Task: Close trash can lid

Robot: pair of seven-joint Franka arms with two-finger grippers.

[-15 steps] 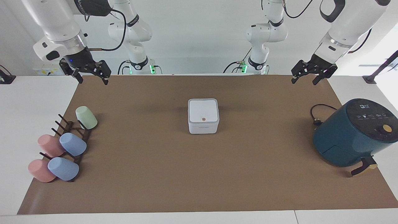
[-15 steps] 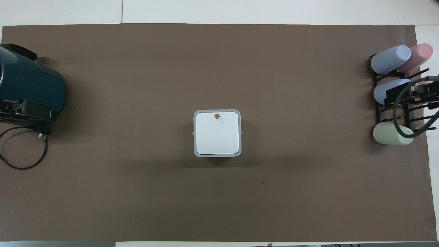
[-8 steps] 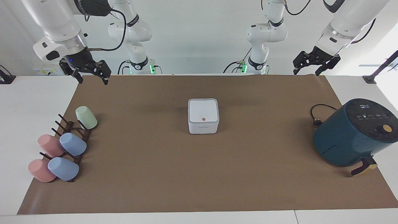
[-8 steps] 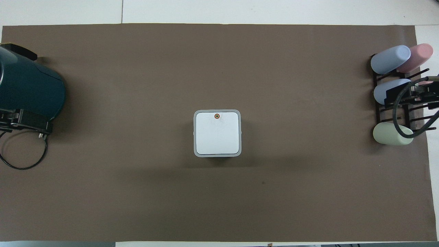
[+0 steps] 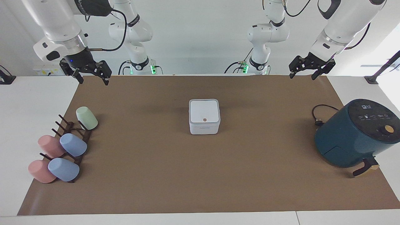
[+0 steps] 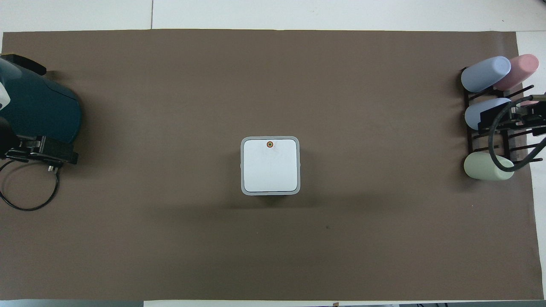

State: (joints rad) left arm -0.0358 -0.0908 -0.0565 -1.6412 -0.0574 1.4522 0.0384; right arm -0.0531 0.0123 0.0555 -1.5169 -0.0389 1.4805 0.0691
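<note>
Cube-shaped white plastic trash can [image 5: 204, 124], flat square lid [image 5: 204, 111] down, left hand [image 5: 302, 75] and right hand [image 5: 92, 79] both spread wide

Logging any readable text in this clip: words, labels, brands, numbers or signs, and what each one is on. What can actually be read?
No text can be read as words.
Air fryer: white icons and marks on its black top panel, too small to read.
Trash can: a faint dark marking on its front wall, too small to read.
Lid: only an orange-ringed dot, no writing.
Right arm's black band at the top of the facing view: white lettering, illegible.
</note>
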